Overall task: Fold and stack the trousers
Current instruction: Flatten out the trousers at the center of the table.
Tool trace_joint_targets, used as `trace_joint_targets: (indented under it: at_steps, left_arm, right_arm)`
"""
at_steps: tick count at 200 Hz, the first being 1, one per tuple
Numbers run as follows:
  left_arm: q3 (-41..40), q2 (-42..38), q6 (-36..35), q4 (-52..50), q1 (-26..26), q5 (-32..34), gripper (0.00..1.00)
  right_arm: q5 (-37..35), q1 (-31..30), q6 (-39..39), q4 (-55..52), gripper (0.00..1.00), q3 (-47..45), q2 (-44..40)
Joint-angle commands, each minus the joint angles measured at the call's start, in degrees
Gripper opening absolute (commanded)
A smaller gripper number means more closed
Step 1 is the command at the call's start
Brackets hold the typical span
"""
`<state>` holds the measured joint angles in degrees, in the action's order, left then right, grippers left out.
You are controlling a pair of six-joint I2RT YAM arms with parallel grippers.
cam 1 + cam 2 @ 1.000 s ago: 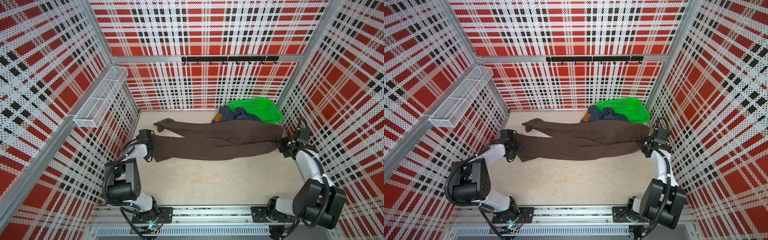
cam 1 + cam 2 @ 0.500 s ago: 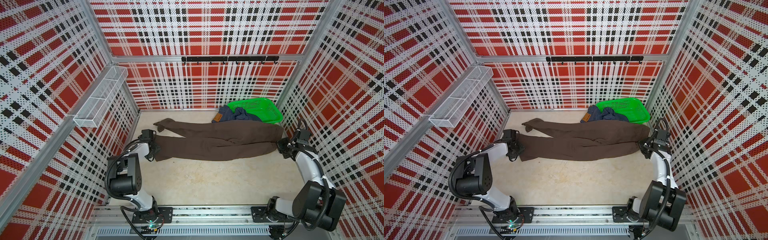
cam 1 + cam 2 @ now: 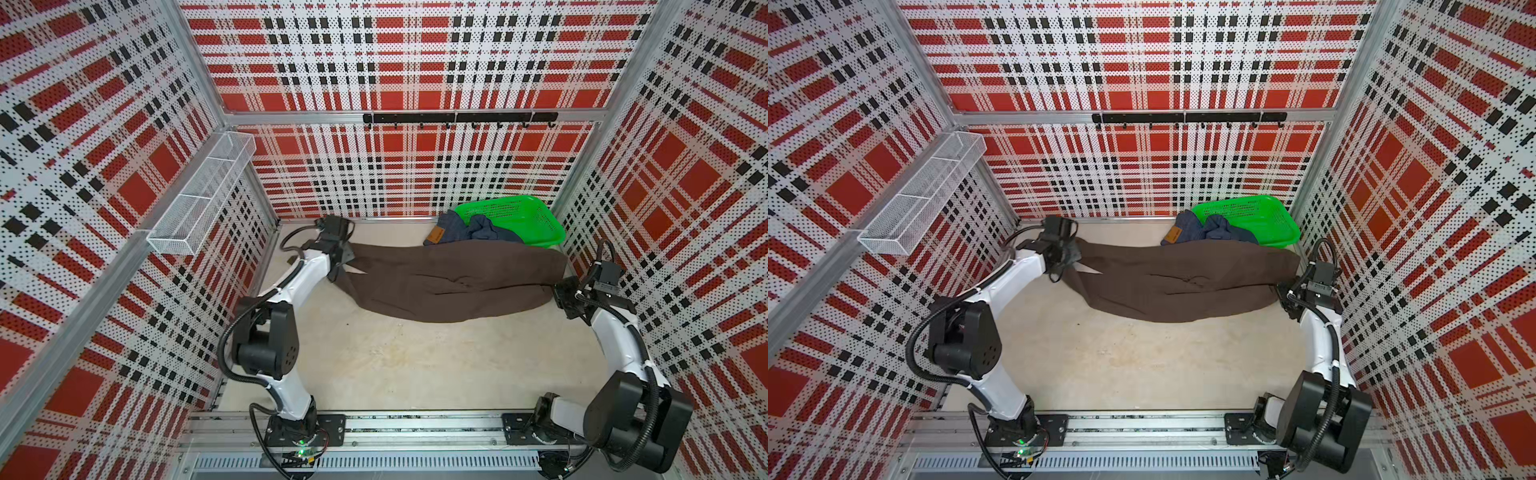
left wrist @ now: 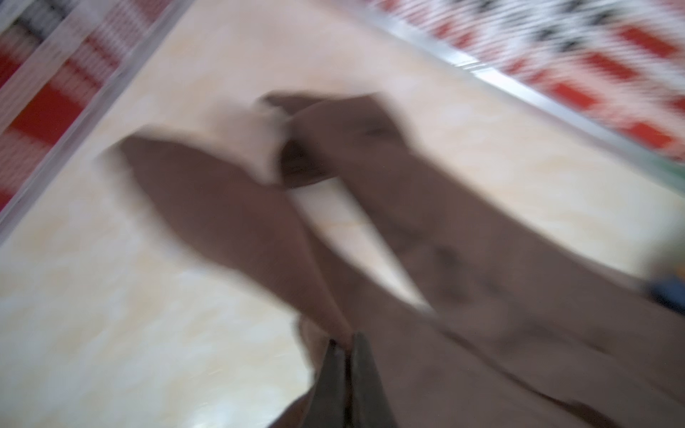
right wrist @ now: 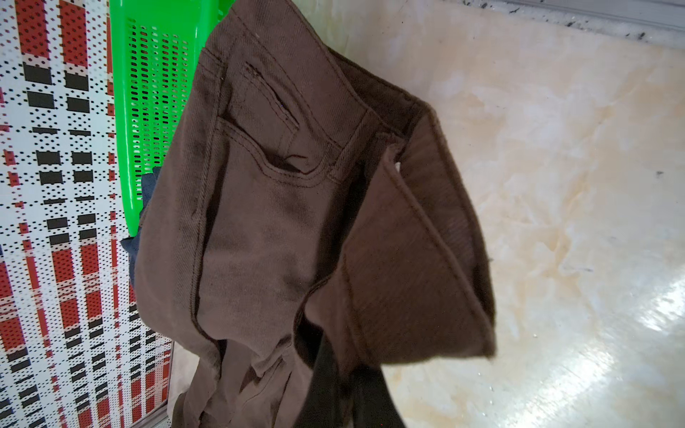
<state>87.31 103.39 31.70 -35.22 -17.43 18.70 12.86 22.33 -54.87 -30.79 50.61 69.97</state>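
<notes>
Pinching both ends: your left hand point(image 3: 344, 262) clamps the brown trousers point(image 3: 449, 282) at the leg end, and your right hand point(image 3: 561, 293) clamps their waistband point(image 5: 419, 237), so they stretch between both hands, ready to fold. The jeans point(image 3: 469, 230) wait just beyond your right hand.

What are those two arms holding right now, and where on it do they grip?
Both hold the brown trousers: the left gripper is shut on a leg end, the right gripper on the waistband end.

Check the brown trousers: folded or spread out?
Spread, unfolded: the brown trousers stretch full length from the left gripper at the legs to the right gripper at the waistband.
</notes>
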Motion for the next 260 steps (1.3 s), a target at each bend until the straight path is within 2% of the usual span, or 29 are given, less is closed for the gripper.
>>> trace_joint_targets:
  at_steps: [1,16,21,30,35,49,69,103,134,179,219,245,260]
  left_arm:
    - [9.7,9.4,-1.3,-10.1,-10.2,3.8,0.00]
    - [17.2,17.1,-2.1,-13.1,-15.4,2.7,0.01]
    - [19.7,19.4,-2.6,-14.5,-16.9,2.1,0.10]
    - [23.1,22.3,-3.1,-15.9,-19.1,1.9,0.36]
    - [24.2,23.2,-3.3,-16.2,-20.0,2.1,0.45]
    - [25.3,23.2,-3.4,-16.0,-21.2,2.4,0.62]
    - [24.2,19.7,-3.8,-15.2,-20.8,4.2,0.73]
    - [17.7,13.2,-4.8,-12.4,-18.3,2.3,0.73]
    - [11.6,11.8,-6.5,-8.6,-14.0,-2.7,0.72]
    - [15.1,15.9,-12.6,-6.4,-12.3,-13.1,0.75]
    - [18.4,20.9,-14.0,-6.0,-11.9,-18.8,0.74]
    - [19.2,23.2,-14.3,-6.1,-12.3,-21.1,0.69]
    - [18.0,23.5,-14.2,-6.0,-12.7,-21.1,0.59]
  right_arm:
    - [-0.8,0.7,0.7,-0.3,0.00,0.4,-1.6]
    - [-1.1,0.7,0.8,-0.6,0.00,0.5,-1.8]
    - [-1.1,0.7,0.8,-0.6,0.00,0.5,-1.9]
    - [-1.3,0.7,1.0,-0.9,0.00,0.7,-2.0]
    - [-1.4,0.7,1.0,-1.0,0.00,0.7,-2.1]
    - [-1.4,0.7,1.3,-1.4,0.00,0.8,-2.4]
    - [-1.6,0.7,1.5,-1.7,0.00,0.7,-2.9]
    - [-1.1,0.7,1.3,-1.4,0.00,0.6,-3.1]
    - [-0.7,0.7,1.1,-1.2,0.00,0.4,-3.2]
    - [-0.7,0.7,1.3,-1.3,0.00,0.2,-3.2]
    - [-0.6,0.8,1.3,-1.6,0.00,-0.4,-3.8]
    - [-1.0,0.7,1.4,-1.9,0.00,-0.3,-4.1]
    - [-0.9,0.7,1.4,-1.9,0.00,-0.3,-4.0]
